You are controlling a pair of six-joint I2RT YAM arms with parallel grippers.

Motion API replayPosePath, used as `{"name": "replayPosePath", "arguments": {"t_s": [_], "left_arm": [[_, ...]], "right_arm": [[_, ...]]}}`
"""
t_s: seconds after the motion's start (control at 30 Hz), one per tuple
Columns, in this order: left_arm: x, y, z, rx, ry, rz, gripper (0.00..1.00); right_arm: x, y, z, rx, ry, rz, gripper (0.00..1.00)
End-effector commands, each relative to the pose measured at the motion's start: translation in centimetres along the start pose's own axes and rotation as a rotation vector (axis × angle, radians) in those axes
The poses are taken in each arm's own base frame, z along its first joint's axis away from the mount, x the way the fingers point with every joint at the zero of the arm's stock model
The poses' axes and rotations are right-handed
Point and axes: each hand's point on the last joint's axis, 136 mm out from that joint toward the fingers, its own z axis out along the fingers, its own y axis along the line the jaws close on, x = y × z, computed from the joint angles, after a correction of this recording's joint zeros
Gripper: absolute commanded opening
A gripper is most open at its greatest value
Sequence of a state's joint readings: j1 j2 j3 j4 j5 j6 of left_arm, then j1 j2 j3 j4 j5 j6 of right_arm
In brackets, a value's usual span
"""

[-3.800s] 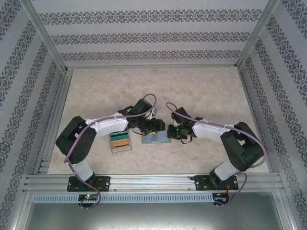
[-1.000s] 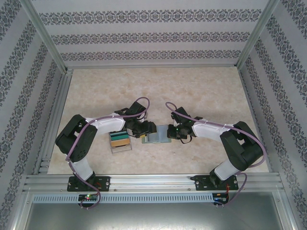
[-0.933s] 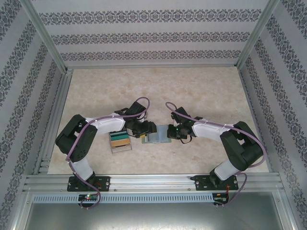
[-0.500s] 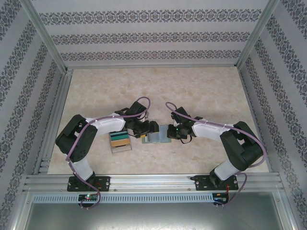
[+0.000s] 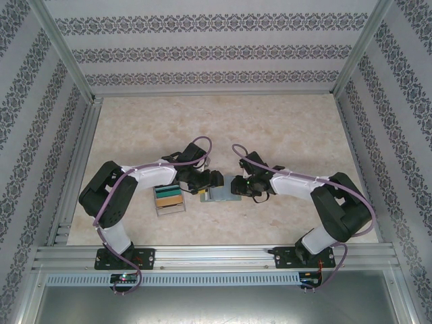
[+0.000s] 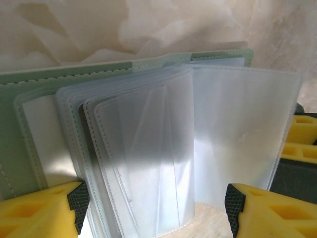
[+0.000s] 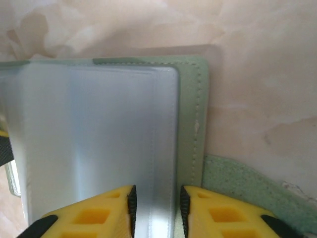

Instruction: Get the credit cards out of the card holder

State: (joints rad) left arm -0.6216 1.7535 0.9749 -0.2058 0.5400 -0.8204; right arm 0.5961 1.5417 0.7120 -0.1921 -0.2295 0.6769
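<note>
Sage-green card holder [image 5: 223,192] lies open on the marbled table [image 5: 270,128], near its middle. The overhead view shows it between the two arms. The left gripper [image 5: 204,182] is at its left edge and the right gripper [image 5: 237,187] is at its right edge. A clear tray of coloured cards [image 5: 169,198] sits just left of the left gripper, apart from the holder.

The left wrist view looks along the holder's inside. Clear plastic sleeves [image 6: 148,148] fan up from the green cover like the pages of a book, and the ones facing the camera look see-through. That arm's yellow fingertips [image 6: 34,210] stand wide apart on either side of the fan, with nothing clamped between them.

The right wrist view looks down on the right leaf. That arm's fingertips [image 7: 89,215] are narrowly parted over the outer edge, where a clear sleeve meets the stitched cover. Nothing is seen pinched in the gap. A small green tab [image 7: 237,183] pokes out beside them.

The holder is probably very light and likely to slide if pulled. The sleeves look thin, floppy and slippery, while the stitched cover seems firmer. The cover's edge is the sensible place to pin it down. Any card is best taken by the short edge at the pocket mouth.
</note>
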Motion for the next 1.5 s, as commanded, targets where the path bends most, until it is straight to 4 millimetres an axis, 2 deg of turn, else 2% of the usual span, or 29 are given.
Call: {"name": "replayPosePath", "arguments": {"t_s": [0.0,0.3,0.33,0.43,0.53,0.67,0.9,1.17,1.47], "left_arm": [[0.6,-0.7,1.0,0.021,0.029,0.022,0.75],[0.6,-0.6,1.2,0.016,0.032,0.014,0.75],[0.6,-0.7,1.2,0.017,0.03,0.015,0.75],[0.6,-0.8,1.1,0.017,0.028,0.015,0.75],[0.5,-0.8,1.0,0.018,0.026,0.017,0.75],[0.5,-0.8,0.9,0.014,0.022,0.02,0.74],[0.1,-1.3,-0.4,0.0,-0.011,0.038,0.74],[-0.3,-1.1,-1.8,-0.052,-0.044,0.063,0.74],[-0.3,-1.7,-1.0,-0.013,-0.022,0.062,0.73]], "right_arm": [[0.6,-1.1,-0.8,0.043,-0.036,0.005,0.41],[0.1,-1.7,-5.3,0.047,-0.259,-0.039,0.48],[0.1,-1.7,-5.7,0.037,-0.275,-0.041,0.48],[0.4,-0.8,-6.0,-0.015,-0.288,-0.062,0.38],[0.8,0.2,-5.4,-0.049,-0.247,-0.077,0.28],[1.1,1.1,-3.8,-0.073,-0.173,-0.088,0.24],[1.3,-0.3,-0.8,0.03,-0.075,-0.06,0.13],[1.6,-0.9,-0.2,0.056,-0.056,-0.047,0.11],[1.5,-0.9,-0.1,0.055,-0.053,-0.046,0.11]]}}
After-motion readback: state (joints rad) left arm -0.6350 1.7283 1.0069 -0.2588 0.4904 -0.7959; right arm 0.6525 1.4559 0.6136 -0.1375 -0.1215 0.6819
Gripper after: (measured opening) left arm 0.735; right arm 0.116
